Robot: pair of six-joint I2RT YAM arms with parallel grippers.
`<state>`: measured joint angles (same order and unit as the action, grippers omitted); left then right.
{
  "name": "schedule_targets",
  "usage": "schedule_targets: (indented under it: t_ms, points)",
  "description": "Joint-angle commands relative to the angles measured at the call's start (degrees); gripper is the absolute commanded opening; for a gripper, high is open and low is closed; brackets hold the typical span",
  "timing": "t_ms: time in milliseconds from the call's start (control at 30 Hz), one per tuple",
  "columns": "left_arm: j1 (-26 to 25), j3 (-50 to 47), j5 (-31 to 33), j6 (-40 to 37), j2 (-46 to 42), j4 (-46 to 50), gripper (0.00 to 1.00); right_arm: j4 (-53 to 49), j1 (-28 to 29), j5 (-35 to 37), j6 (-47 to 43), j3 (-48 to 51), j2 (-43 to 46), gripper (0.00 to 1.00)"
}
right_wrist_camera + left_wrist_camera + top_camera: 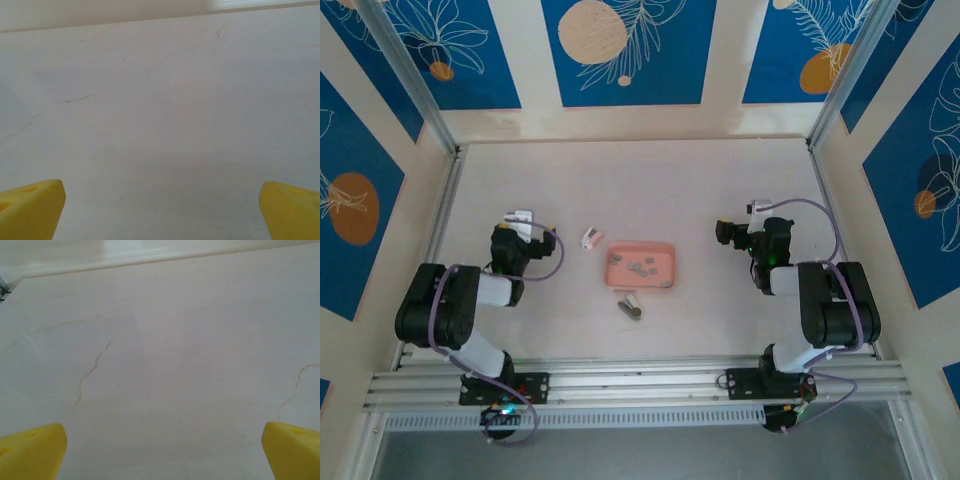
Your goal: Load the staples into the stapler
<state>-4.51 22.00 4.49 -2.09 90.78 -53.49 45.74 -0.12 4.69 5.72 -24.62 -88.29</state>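
Observation:
Several tiny grey staples point(640, 267) lie in the pink tray point(663, 251) at the middle of the table. A pale pink-white block point(590, 238) lies just left of the tray. A small grey-and-white object point(630, 305) lies in front of it. I cannot tell which of these two is the stapler. My left gripper point(512, 240) rests well left of the tray. Its yellow fingertips point(35, 450) stand wide apart over bare table, so it is open point(162, 452). My right gripper point(760, 240) rests well right of the tray, also open point(162, 210) with nothing between its fingertips point(290, 207).
Blue patterned panels wall in the pale table point(640, 180) on three sides. A metal rail point(640, 380) carrying both arm bases runs along the near edge. Bare cracked tabletop lies ahead of each gripper.

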Motion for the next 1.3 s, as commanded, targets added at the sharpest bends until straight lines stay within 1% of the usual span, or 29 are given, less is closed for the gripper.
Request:
schedule_targets:
  t_ms: [0, 900, 1033, 1067, 1133, 1267]
  points:
    - [0.38, -0.55, -0.88, -0.73, -1.22, -0.03, 1.0, -0.09, 0.03, 0.3, 0.58, 0.58, 1.18, 0.99]
    - [0.76, -0.18, -1.59, -0.37, -1.13, 0.67, 1.0, -0.16, 0.03, 0.23, 0.55, 0.49, 1.1, 0.99]
    - [0.73, -0.4, -0.79, -0.34, -1.61, 0.37, 1.0, 0.27, 0.03, 0.21, 0.53, 0.8, 1.34, 1.0]
    - [0.62, -0.15, -1.24, -0.58, -2.62, 1.61, 1.0, -1.55, 0.03, 0.23, 0.7, 0.2, 2.12, 0.99]
    - [0.04, 1.4, -0.84, -1.38, -5.86, 6.97, 0.99, -7.48, 0.25, -0.08, 0.12, -1.97, 5.03, 0.99]
    - [-0.77, 3.8, 0.35, -1.68, -13.5, 17.29, 0.96, -18.4, 1.98, 0.94, -0.66, -4.77, 12.7, 0.99]
